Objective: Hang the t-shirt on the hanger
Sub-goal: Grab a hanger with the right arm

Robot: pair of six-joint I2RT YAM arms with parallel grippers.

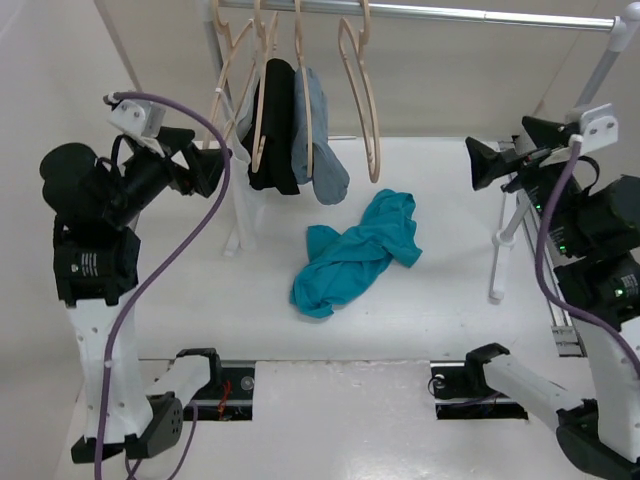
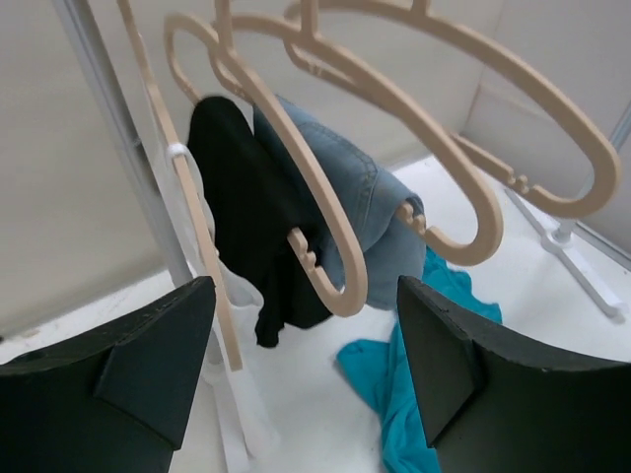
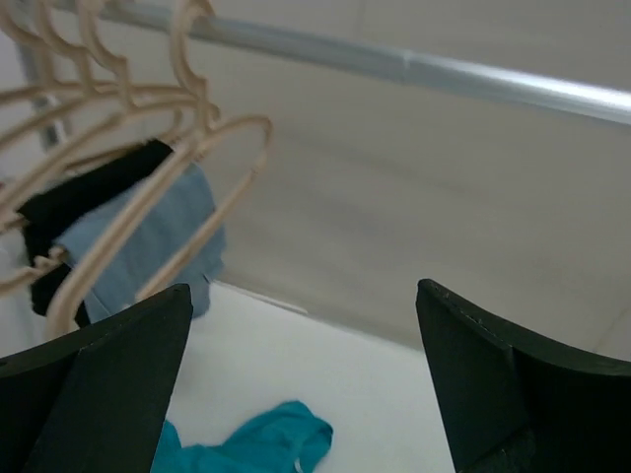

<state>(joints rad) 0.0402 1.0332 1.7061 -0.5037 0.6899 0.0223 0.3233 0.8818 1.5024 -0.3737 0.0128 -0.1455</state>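
Observation:
The teal t-shirt (image 1: 355, 255) lies crumpled on the white table, in the middle, below the rack; it also shows in the wrist views (image 2: 424, 394) (image 3: 256, 443). The empty beige hanger (image 1: 365, 110) (image 2: 577, 133) hangs rightmost on the rail, with no cloth on it. My left gripper (image 1: 205, 160) (image 2: 306, 291) is raised at the left end of the rack, open, with nothing between its fingers. My right gripper (image 1: 485, 165) (image 3: 303, 291) is raised at the right, apart from the hangers, open and empty.
A metal rail (image 1: 420, 12) carries three more hangers: one bearing a white garment (image 1: 222, 60), one bearing a black garment (image 1: 272, 130), one bearing a grey-blue garment (image 1: 320, 150). White rack legs stand at left (image 1: 235, 200) and right (image 1: 500, 250).

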